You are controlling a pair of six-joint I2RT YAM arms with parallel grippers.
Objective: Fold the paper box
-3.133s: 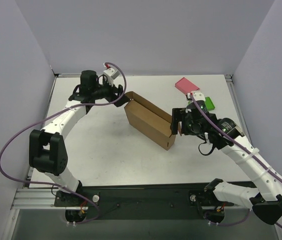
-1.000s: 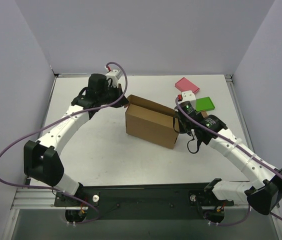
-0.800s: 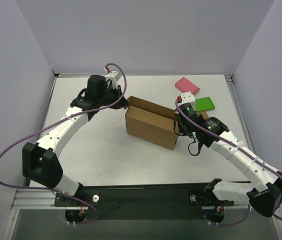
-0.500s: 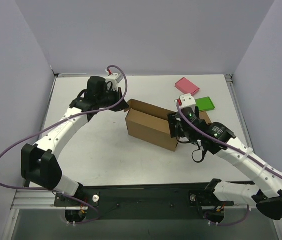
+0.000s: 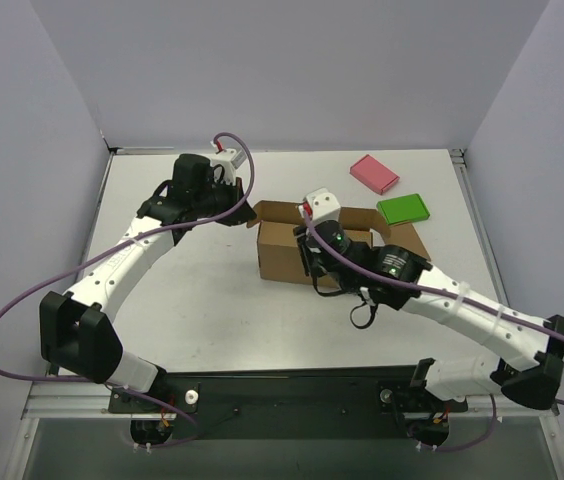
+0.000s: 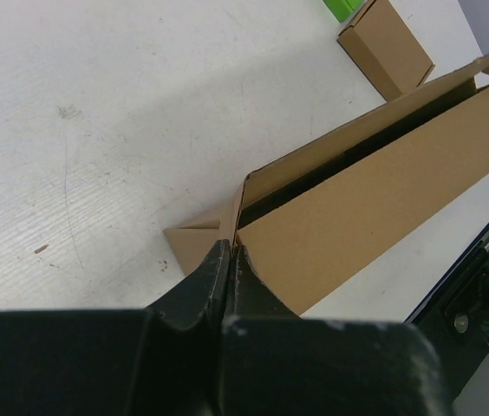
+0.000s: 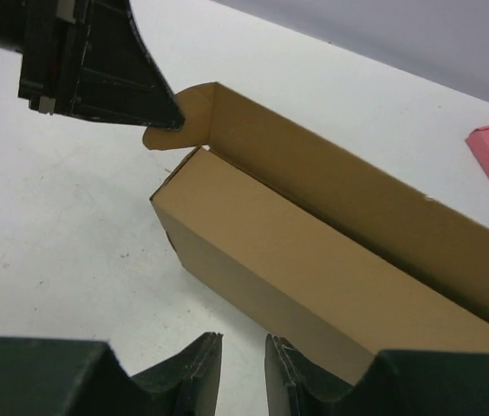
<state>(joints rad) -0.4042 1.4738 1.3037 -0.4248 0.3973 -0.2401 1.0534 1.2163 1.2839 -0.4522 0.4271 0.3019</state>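
Observation:
The paper box [image 5: 282, 255] stands as a long open-topped brown trough in the middle of the table. My left gripper [image 5: 242, 215] is at its left end, shut on the end flap there. In the left wrist view the jaws [image 6: 229, 250] pinch that flap's edge, with the box [image 6: 366, 199] stretching away. My right gripper [image 5: 314, 268] hovers just in front of the box's long front wall. The right wrist view shows its jaws [image 7: 243, 347] narrowly open with nothing between them, above the table beside the box [image 7: 314, 260].
A pink block [image 5: 374, 173] and a green block [image 5: 403, 208] lie at the back right. A small brown block [image 5: 405, 238] sits beside the box's right end. The right arm's forearm crosses the table in front of the box.
The right arm has swung left from the box's right end to its front wall, and its jaws have gone from wide open to narrowly open. The box has turned slightly. The left grip stays shut.

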